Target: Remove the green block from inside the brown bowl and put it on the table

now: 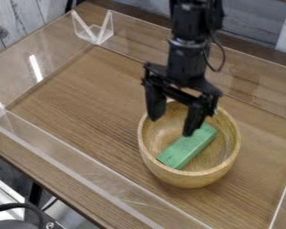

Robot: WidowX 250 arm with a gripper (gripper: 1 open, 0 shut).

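The green block (pixel 185 148) lies flat and slanted inside the brown bowl (pixel 157 164), which sits on the table (pixel 86 98) toward the near right. My gripper (pixel 178 118) points straight down over the bowl's far half, open, with its two dark fingers (pixel 153 105) spread wide. The right fingertip hangs just above the block's upper end, which it partly hides. Nothing is between the fingers.
Low clear acrylic walls (pixel 62 148) edge the tabletop on all sides. A small clear folded stand (pixel 93 27) sits at the far left corner. Bare wood stretches to the left of the bowl.
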